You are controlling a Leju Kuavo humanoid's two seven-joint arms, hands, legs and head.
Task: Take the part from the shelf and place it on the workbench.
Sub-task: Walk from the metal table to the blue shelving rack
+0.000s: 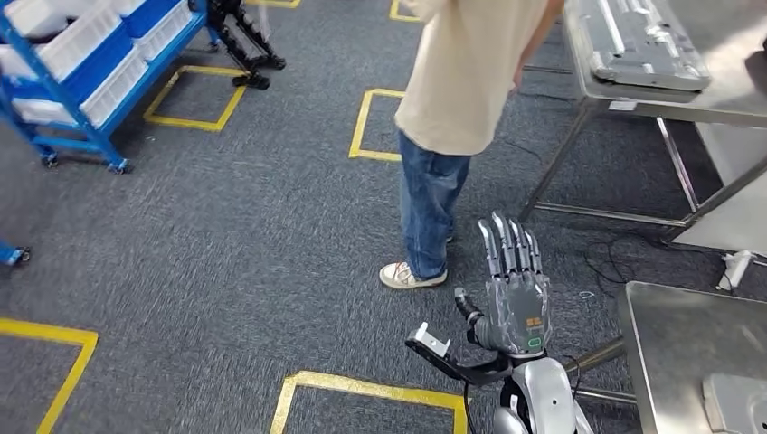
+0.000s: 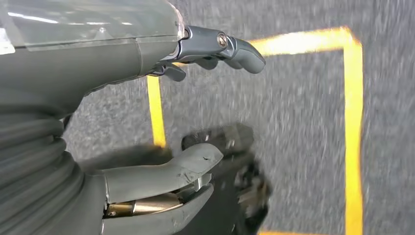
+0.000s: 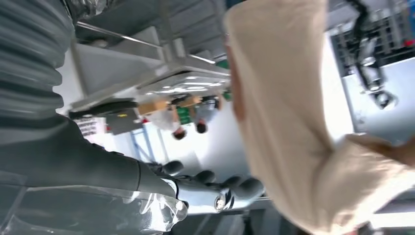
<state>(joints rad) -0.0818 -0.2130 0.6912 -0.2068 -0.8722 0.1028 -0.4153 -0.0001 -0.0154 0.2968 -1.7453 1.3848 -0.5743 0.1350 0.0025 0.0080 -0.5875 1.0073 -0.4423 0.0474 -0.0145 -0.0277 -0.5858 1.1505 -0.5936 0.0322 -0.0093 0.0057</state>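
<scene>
Centrally in the head view, low down, the robot's right hand (image 1: 512, 294) is raised with its fingers (image 1: 506, 246) straight, spread a little and holding nothing. Just beyond the fingertips stands a person (image 1: 457, 108) in a cream shirt, blue jeans and pale sneakers, with a steel bench (image 1: 714, 99) farther off to the hand's right. On that bench lies a flat grey metal part (image 1: 638, 45) with raised ribs. A second steel bench (image 1: 678, 353) sits close beside the hand on its right, with a pale moulded piece (image 1: 737, 402) at its near corner. Far off to the hand's left is a blue shelf (image 1: 77, 86) holding white bins (image 1: 81, 41). Yellow tape squares (image 1: 194, 95) mark the grey carpet.

From the left wrist, the left hand (image 2: 161, 122) hangs over the carpet beside a yellow tape line (image 2: 352, 132), thumb (image 2: 161, 169) and fingers apart, nothing in its grasp.

From the right wrist, the right hand's fingers (image 3: 220, 191) reach out beside the person's cream sleeve (image 3: 288, 122).
</scene>
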